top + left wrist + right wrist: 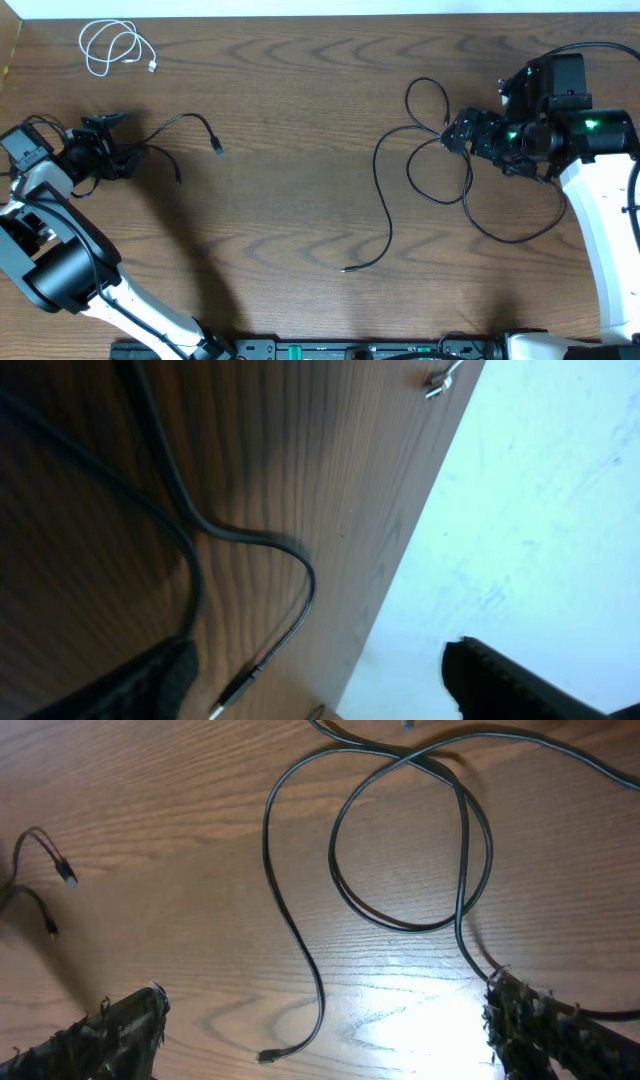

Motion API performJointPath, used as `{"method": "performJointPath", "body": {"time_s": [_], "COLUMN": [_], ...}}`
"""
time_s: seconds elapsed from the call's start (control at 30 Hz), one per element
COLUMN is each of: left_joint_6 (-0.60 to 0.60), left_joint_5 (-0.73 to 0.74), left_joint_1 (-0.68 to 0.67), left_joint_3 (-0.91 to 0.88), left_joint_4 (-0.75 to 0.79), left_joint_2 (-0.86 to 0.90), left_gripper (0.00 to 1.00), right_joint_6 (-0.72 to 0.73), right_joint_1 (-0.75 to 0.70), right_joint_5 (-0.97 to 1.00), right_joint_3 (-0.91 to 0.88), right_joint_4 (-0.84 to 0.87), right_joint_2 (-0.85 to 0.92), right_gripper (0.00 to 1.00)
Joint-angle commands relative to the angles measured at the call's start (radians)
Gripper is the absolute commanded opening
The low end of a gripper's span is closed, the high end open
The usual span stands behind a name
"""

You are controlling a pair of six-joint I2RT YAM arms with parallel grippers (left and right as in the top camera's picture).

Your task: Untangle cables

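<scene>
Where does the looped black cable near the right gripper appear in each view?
Overhead: the looped black cable lies right of centre, beside the right gripper.
Left wrist: not in it; another black cable shows there.
Right wrist: its loop fills the upper middle.
Shared landmark: the free plug end, lower centre overhead, bottom of right wrist.

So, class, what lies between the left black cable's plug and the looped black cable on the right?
Only bare tabletop, per the overhead view, separates plug and looped black cable.
</scene>
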Motion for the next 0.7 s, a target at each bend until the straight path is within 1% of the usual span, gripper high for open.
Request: {"method": "performJointPath", "body": {"time_s": [0.0, 0.07, 0.1, 0.23, 0.3, 0.37, 0.43, 0.5, 0.57, 0.67], "left_joint_6": [0.039, 0.066, 0.106, 0.212, 0.261, 0.334, 0.402, 0.474, 0.532, 0.592], "left_joint_5": [-0.009, -0.054, -0.113, -0.298, -0.438, -0.621, -0.814, -0.952, -1.012, -1.022], "left_joint_1": [-0.002, -0.002, -0.002, -0.002, -0.001, -0.001, -0.001, 0.001, 0.007, 0.026], "left_joint_3": [0.010, 0.016, 0.019, 0.019, 0.019, 0.019, 0.018, 0.018, 0.019, 0.019], "left_joint_4": [0.001, 0.001, 0.001, -0.013, -0.057, -0.116, -0.169, -0.197, -0.195, -0.158], "left_joint_2": [-0.069, -0.118, -0.169, -0.263, -0.295, -0.310, -0.306, -0.290, -0.272, -0.263], "left_gripper": [0.93, 0.95, 0.95, 0.95, 0.95, 0.95, 0.95, 0.95, 0.95, 0.95], "right_joint_6": [-0.009, -0.009, -0.009, -0.010, -0.010, -0.010, -0.010, -0.009, -0.009, -0.009], "right_joint_1": [0.010, 0.010, 0.010, 0.010, 0.010, 0.010, 0.010, 0.010, 0.010, 0.010], "right_joint_5": [0.008, 0.008, 0.008, 0.008, 0.008, 0.008, 0.008, 0.008, 0.008, 0.008], "right_joint_3": [-0.006, -0.006, -0.006, -0.006, -0.006, -0.006, -0.006, -0.006, -0.006, -0.006], "right_joint_4": [0.001, -0.002, -0.005, -0.013, -0.015, -0.015, -0.015, -0.014, -0.012, -0.011], "right_joint_2": [0.002, 0.002, 0.002, 0.002, 0.002, 0.002, 0.002, 0.002, 0.002, 0.002], "right_gripper": [0.99, 0.99, 0.99, 0.99, 0.99, 0.99, 0.99, 0.99, 0.99, 0.99]}}
